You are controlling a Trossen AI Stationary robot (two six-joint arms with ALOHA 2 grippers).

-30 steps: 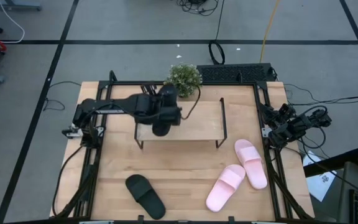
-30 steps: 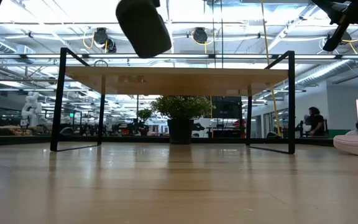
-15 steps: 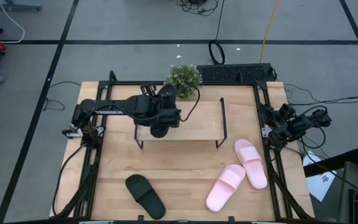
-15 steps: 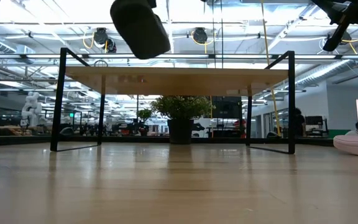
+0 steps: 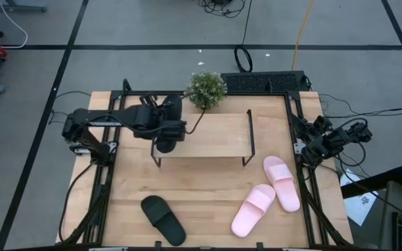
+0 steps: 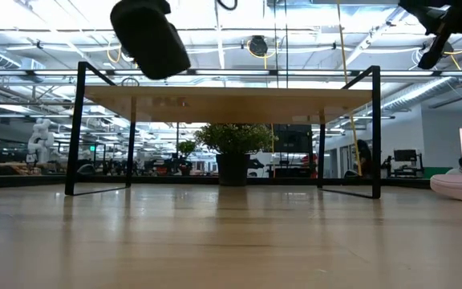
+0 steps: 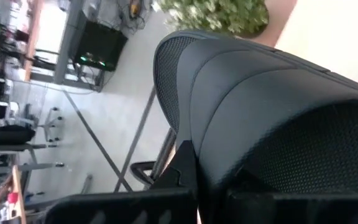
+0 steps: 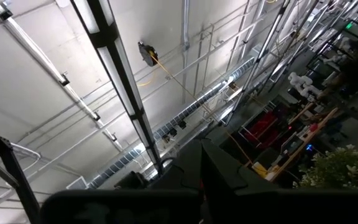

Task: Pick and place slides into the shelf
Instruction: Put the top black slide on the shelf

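step: placing | left gripper (image 5: 167, 141) pinching matte black slide sandal (image 6: 149, 36) over light-wood shelf's (image 5: 215, 136) left end | next: lower it flat

A black slide (image 6: 148, 36) hangs in the air above the left end of the shelf (image 6: 227, 103), clear of the board. The shelf's light-wood board spans the middle of the scene on thin black rod legs. Beyond it, under the board, stands a potted plant (image 6: 233, 149). At the far right edge lies a pale pink slide (image 6: 458, 183) on the wooden tabletop (image 6: 231, 241). At the upper right, part of a dark arm (image 6: 443, 24) reaches in.
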